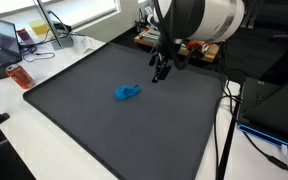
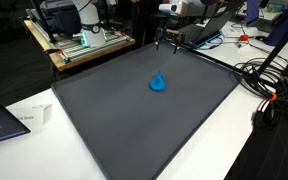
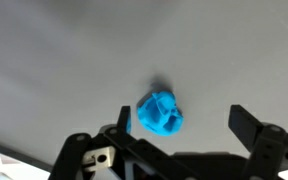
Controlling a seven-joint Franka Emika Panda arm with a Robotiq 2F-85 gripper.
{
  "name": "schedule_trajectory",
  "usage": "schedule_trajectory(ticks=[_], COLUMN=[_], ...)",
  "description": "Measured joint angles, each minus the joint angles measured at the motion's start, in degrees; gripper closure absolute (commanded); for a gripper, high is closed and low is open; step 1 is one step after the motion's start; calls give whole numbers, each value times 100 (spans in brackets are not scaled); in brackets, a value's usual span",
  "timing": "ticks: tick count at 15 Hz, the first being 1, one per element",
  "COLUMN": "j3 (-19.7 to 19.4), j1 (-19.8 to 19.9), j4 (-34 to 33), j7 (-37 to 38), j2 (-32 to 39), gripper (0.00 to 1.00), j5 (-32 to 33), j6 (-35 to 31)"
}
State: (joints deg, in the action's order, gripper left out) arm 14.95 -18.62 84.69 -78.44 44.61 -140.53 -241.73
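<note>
1. In an exterior view the arm (image 1: 212,16) shows a thick, rounded white shell, smooth and slightly glossy.
2. A broad black band (image 1: 176,15) rings that shell where two segments meet.
3. Below it the tool (image 1: 161,68) is black throughout, slim and angular beside the bulky white link.
4. In the wrist view the tool (image 3: 183,122) has two black fingers (image 3: 246,124) with flat, squared tips.
5. Black struts (image 3: 154,160) cross beneath the fingers.
6. A pale grey metal bracket (image 3: 96,157) with a small round hole sits at one side of the struts.
7. Seen from farther off, the arm (image 2: 181,8) is a white form above the dark tool (image 2: 165,40); any markings are too small to read.
</note>
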Motion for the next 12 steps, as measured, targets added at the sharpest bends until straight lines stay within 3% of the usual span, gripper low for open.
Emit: schedule_trajectory(ticks=[3,9,12], j3=[-450,-442,-689], j1=[-345,-421,-683], j4=[-149,-206,-338], j7=[203,1099,1579], j2=[127,341,377], gripper=[0,0,0], j5=[-321,-314,-309], j6=[-2,24,24])
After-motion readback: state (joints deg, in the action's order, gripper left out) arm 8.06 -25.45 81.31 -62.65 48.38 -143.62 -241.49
